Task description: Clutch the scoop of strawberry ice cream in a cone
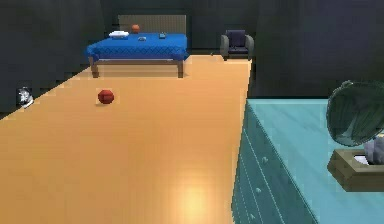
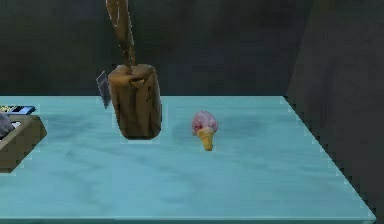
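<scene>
The gripper's state cannot be told from these views, so the account starts at the spot it has to reach. The cone [image 2: 206,129] lies on its side on the teal table [image 2: 250,175], with the pink scoop toward the back wall and the tip toward the near edge. A cone has no flat end to stand on, which is probably why it rests this way. It sits on a bare stretch right of the middle, with free tabletop on its right and in front.

Near it on the left stands a brown wooden thing [image 2: 135,100] with a stalk rising from its top. The two are apart, but it probably narrows any approach from that side. Further left, an open box [image 2: 15,140] lies at the picture's edge.

In the forward view the table [image 1: 270,170] runs along the right, which suggests the base is drawn up beside it for a sideways reach. Across the orange floor [image 1: 150,150] are a red ball [image 1: 105,96], a blue bed [image 1: 137,46] and an armchair [image 1: 237,42], all well apart from the table.
</scene>
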Robot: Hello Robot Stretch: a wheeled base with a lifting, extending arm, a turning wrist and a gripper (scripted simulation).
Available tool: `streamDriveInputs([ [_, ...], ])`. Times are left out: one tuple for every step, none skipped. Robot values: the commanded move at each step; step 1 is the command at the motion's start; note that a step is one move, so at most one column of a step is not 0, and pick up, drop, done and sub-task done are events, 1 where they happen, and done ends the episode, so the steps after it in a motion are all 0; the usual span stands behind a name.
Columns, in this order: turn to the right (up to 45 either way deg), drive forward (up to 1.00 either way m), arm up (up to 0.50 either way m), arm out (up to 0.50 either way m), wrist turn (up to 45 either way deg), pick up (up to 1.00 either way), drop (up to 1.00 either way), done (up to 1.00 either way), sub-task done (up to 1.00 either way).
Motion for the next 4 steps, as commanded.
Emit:
streamDriveInputs([
  [0.0, 0.00, 0.50, 0.00, 0.0, 0.00, 0.00, 0.00, 0.00],
  [0.0, 0.00, 0.38, 0.00, 0.0, 0.00, 0.00, 0.00, 0.00],
  [0.0, 0.00, 0.00, 0.22, 0.0, 0.00, 0.00, 0.00, 0.00],
  [0.0, 0.00, 0.00, 0.00, 45.0, 0.00, 0.00, 0.00, 0.00],
])
